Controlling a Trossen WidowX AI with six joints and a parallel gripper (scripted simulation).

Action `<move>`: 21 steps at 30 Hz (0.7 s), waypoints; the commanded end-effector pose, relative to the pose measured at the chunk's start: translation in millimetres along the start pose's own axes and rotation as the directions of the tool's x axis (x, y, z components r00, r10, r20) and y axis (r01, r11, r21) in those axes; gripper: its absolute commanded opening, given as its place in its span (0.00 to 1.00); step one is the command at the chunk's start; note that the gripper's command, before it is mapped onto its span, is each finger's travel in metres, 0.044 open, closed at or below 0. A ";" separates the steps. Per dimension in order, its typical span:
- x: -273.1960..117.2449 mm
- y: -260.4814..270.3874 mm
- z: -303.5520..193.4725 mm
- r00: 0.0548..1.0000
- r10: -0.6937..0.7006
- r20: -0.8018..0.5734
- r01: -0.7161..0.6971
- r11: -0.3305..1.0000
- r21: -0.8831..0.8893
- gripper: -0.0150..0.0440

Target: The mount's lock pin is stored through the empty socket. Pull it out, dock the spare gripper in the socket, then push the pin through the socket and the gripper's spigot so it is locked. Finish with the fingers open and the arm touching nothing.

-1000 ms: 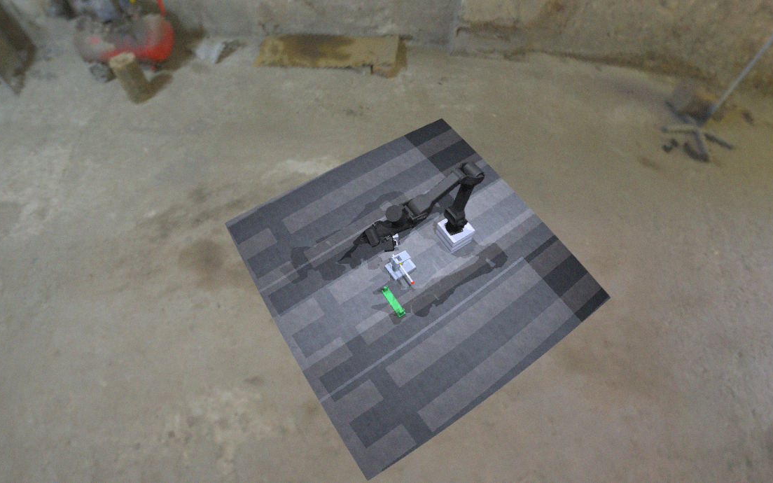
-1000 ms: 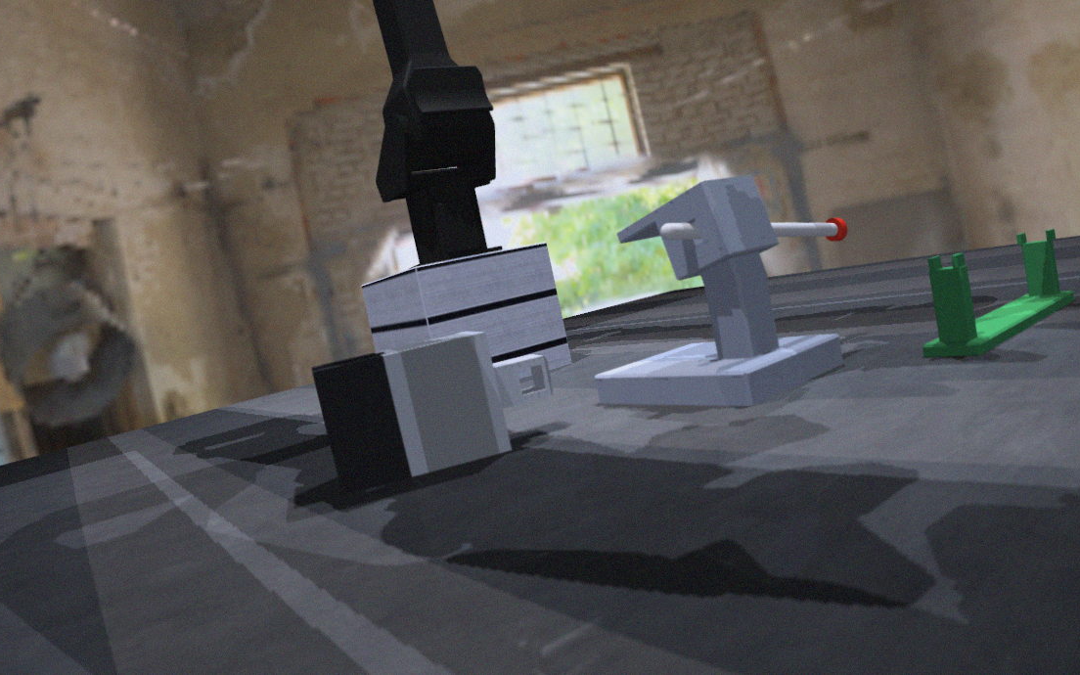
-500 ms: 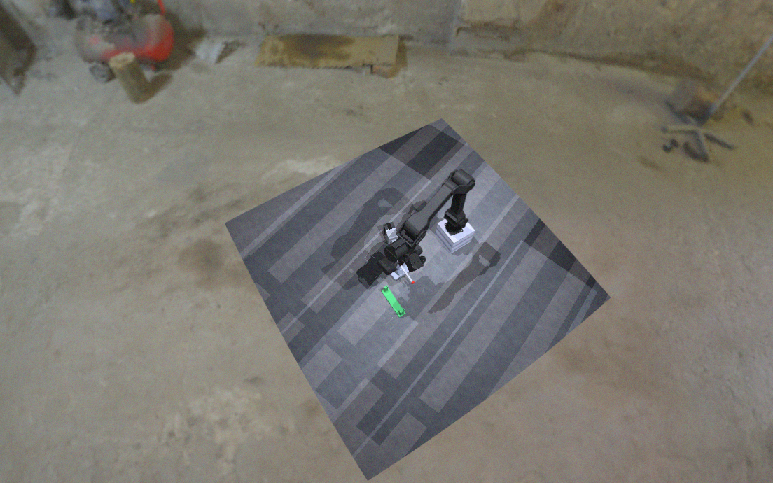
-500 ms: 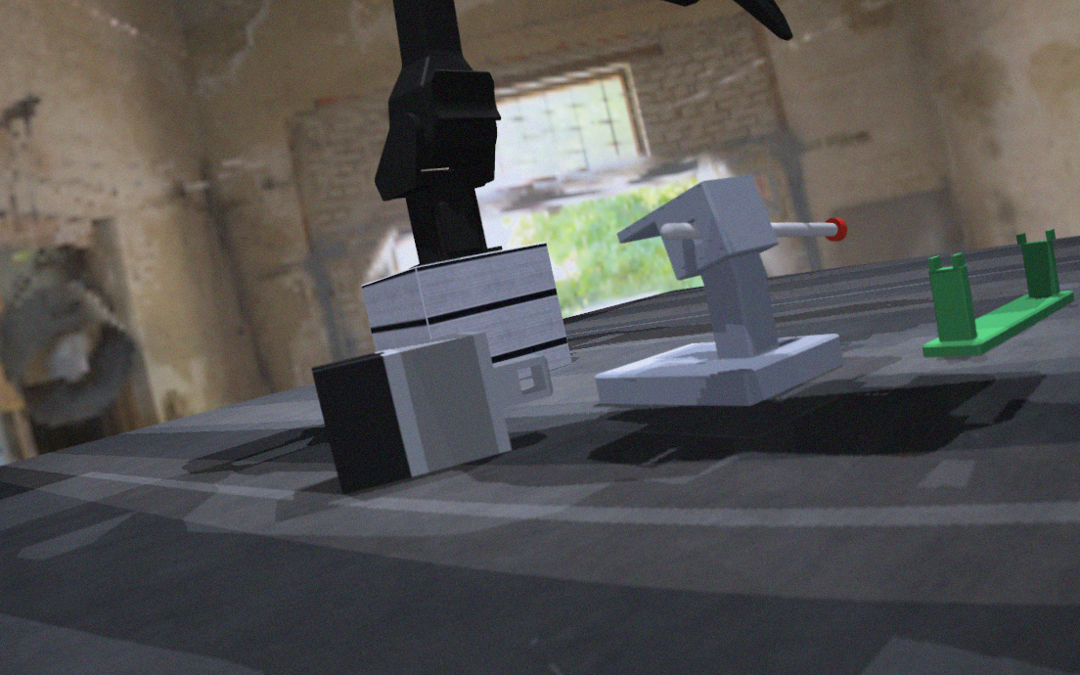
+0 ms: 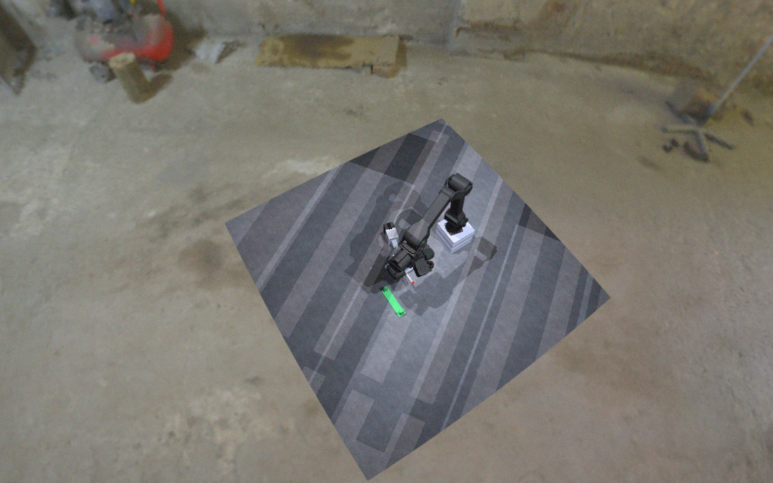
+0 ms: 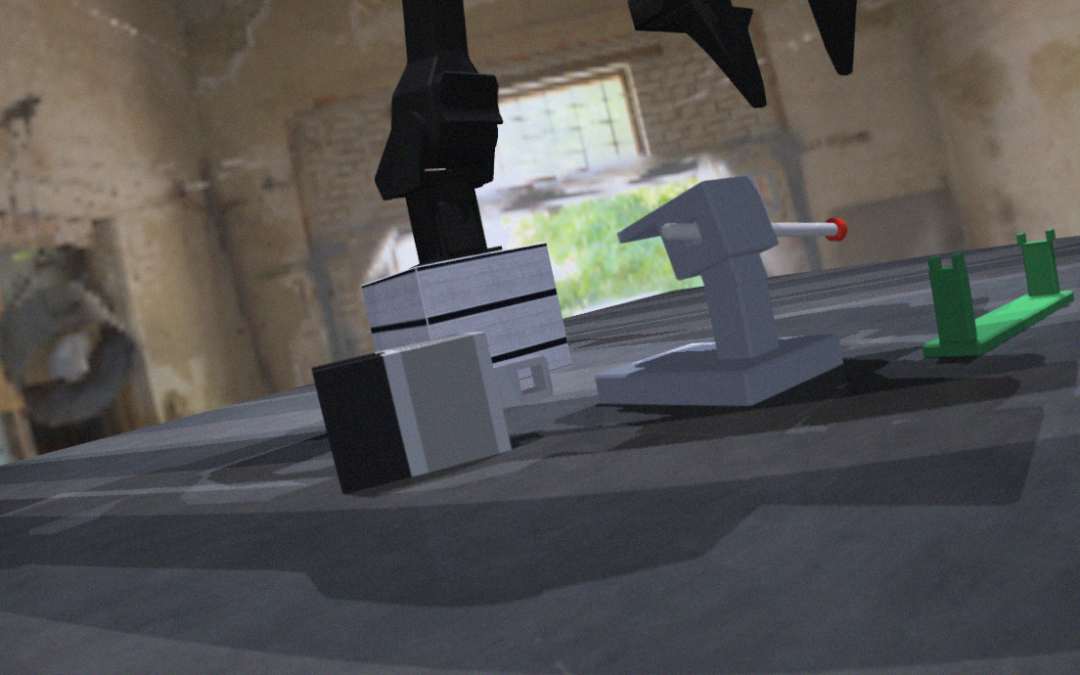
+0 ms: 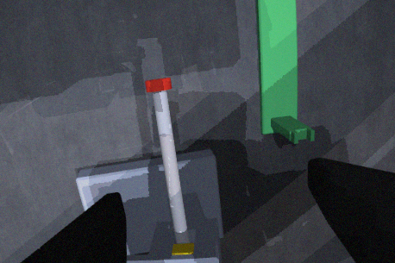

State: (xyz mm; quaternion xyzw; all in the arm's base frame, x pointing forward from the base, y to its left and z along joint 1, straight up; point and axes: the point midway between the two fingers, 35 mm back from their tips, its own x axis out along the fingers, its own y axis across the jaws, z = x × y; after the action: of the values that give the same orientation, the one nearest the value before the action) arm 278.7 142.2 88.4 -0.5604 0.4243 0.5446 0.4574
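Observation:
The white lock pin (image 6: 804, 229) (image 7: 169, 152) with its red head (image 5: 412, 282) runs through the socket of the grey mount (image 6: 733, 226); the head end sticks out on the side toward the green rack. My gripper (image 6: 804, 90) (image 7: 218, 190) is open and empty, above the mount and pin, touching neither. The spare gripper (image 5: 391, 236) (image 6: 443, 406), a grey and black block with a holed spigot (image 6: 532, 378), lies on the table beside the mount. In the top view the arm hides most of the mount.
A green rack (image 5: 393, 302) (image 6: 1022, 321) (image 7: 278, 53) with two notched posts stands beside the mount, past the pin's head side. The arm's white base block (image 5: 455, 234) (image 6: 485, 293) stands behind the spare gripper in the exterior view.

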 end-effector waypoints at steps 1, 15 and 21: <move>39.3 12.5 -1.2 0.999 0.033 -0.002 -0.032 0.999 0.007 0.76; 63.3 12.5 -0.7 0.999 0.033 -0.002 -0.033 0.999 0.007 0.76; 73.2 12.2 -0.5 0.999 0.033 -0.002 -0.033 0.999 0.007 0.76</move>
State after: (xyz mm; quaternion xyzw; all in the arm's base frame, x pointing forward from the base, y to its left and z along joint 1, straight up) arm 272.5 140.8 20.9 -0.5567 0.4327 0.5486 0.4494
